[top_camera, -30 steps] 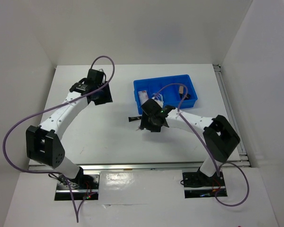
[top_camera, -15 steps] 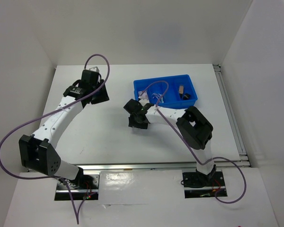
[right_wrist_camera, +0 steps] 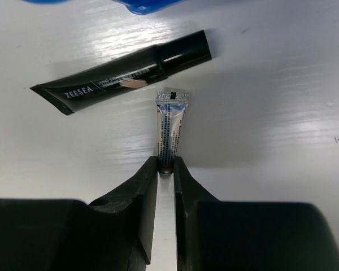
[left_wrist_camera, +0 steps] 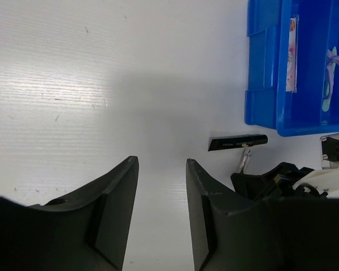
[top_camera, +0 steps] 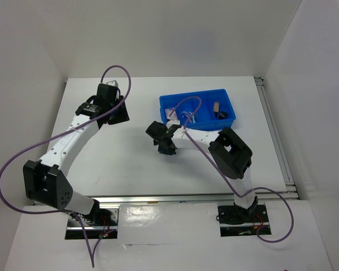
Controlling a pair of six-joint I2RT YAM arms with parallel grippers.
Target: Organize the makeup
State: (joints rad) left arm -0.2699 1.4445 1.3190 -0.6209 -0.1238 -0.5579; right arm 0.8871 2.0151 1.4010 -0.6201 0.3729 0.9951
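At the left of the overhead view, the left gripper (left_wrist_camera: 161, 169) hovers over the bare white table (left_wrist_camera: 73, 84), its two fingers spread wide with nothing between them. Right of it, at the centre of the frame, the slim black tube (right_wrist_camera: 130, 70) marked ZEESEA lies flat on the table just outside the bin, and the tiny silver stick (right_wrist_camera: 170, 127) lies just below it, crimped end pointing at the tube, the two close but not touching. The right gripper (right_wrist_camera: 165, 166) is down at table level, its fingers nearly together and pinching the stick's dark cap end.

The stick looks very light and thin, with a glossy skin that could slide out of a weak pinch and a soft body that would likely crush if squeezed mid-length. The firmer cap end, where the fingers now sit, seems the safer hold.

Farther right, the blue divided bin (top_camera: 192, 94) holds the clear pinkish flat case (left_wrist_camera: 292, 53), the tan bottle (top_camera: 216, 106) and the dark round compact (top_camera: 225, 114).
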